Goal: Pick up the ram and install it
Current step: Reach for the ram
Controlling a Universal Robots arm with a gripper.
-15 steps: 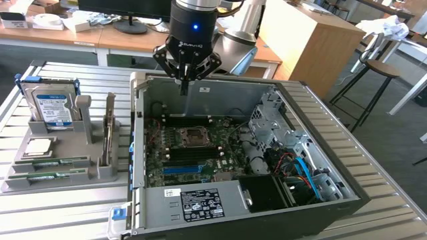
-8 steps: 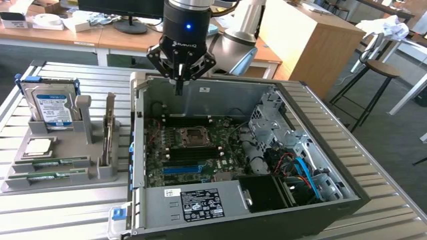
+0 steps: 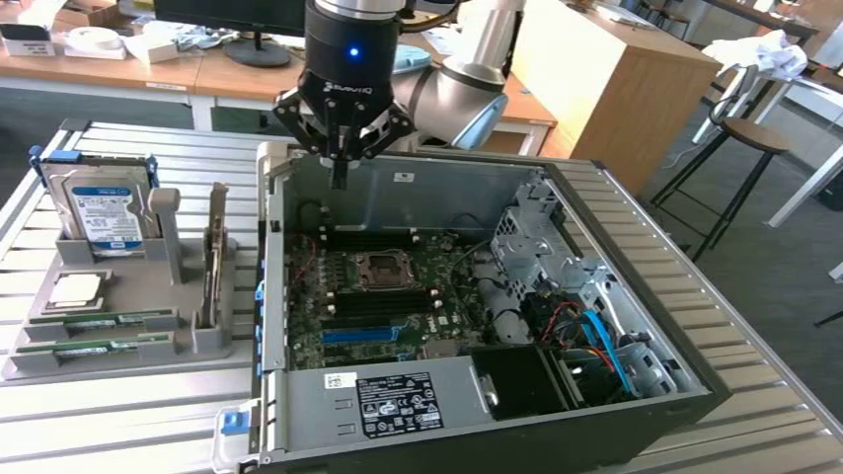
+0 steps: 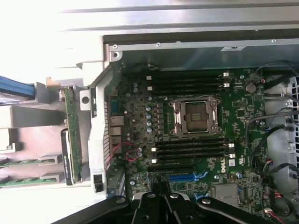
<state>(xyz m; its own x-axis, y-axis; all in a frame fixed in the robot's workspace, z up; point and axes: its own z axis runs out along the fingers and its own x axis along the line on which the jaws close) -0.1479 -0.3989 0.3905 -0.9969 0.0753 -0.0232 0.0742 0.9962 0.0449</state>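
Open computer case point(image 3: 395, 193) in the middle; grey tray point(image 3: 34, 367) at the exterior view's left. Gripper point(image 3: 340, 176) above the case's rear wall, clenched on nothing. Ram point(image 3: 99, 322) lying in the tray, well apart. Pick-up not yet done, likely calling for parted fingers.

**You are looking down into an open-topped computer case point(image 3: 268, 257), roomy in the middle and crowded along one side.**

Over the motherboard point(image 3: 382, 296) you are getting a clear drop from above, and the black memory slots point(image 4: 189, 149) are lying uncovered. The drive cage point(image 3: 540, 247) and loose cables point(image 3: 593, 336) are crowding the exterior view's right. The power supply point(image 3: 395, 400) is walling off the near edge. The gripper point(image 3: 340, 181) is hanging close to the far wall point(image 3: 421, 197). Outside the case, a hard drive point(image 3: 106, 212) and an upright green board point(image 3: 215, 257) are standing tall on the grey tray point(image 3: 138, 281).
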